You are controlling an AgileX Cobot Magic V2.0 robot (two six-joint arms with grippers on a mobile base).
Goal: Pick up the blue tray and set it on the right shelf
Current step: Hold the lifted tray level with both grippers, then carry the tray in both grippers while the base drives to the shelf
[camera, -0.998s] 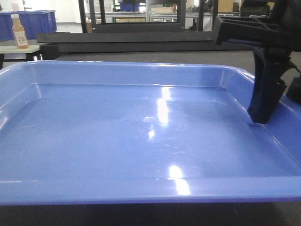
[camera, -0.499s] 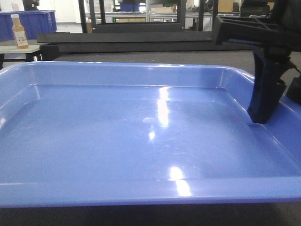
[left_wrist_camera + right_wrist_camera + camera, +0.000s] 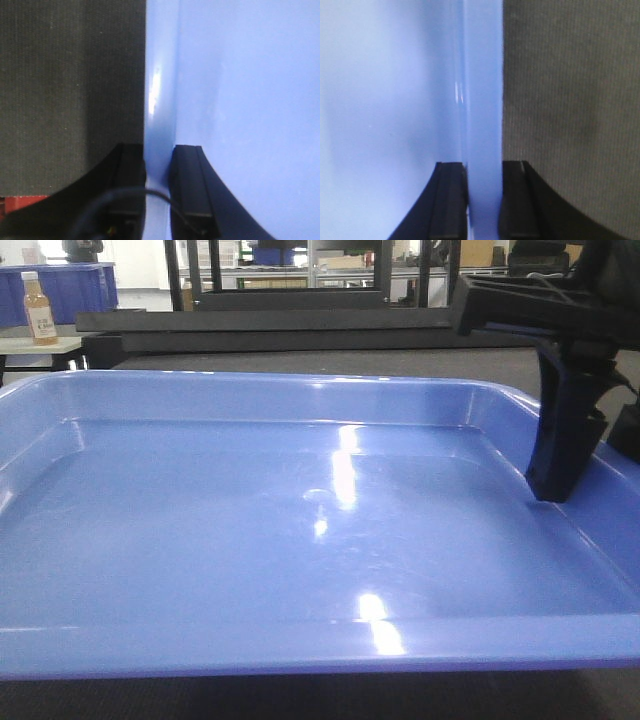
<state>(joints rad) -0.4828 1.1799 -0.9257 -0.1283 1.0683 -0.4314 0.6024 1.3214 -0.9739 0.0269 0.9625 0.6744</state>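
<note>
Both grippers pinch the blue tray (image 3: 300, 520) by its side rims, left gripper (image 3: 159, 155) on the left rim, right gripper (image 3: 484, 167) on the right, one finger inside, one outside. It lies by the near edge of the dark table top (image 3: 570, 100). Lift with both arms matched and level, or the thin rims may twist free.

Front cam: low, parked right at near rim of blue tray (image 3: 300, 540), facing forward across it into room behind. Super close, tray fills most of frame.

Left wrist cam: looks along left gripper (image 3: 157, 192) onto tray's left rim, dark table top (image 3: 65, 90) outside it, very near.

Right wrist cam: mirrored, right gripper (image 3: 484, 210) straddling right rim.

Shared: tray in all three; right gripper in front and right wrist cams.
</note>
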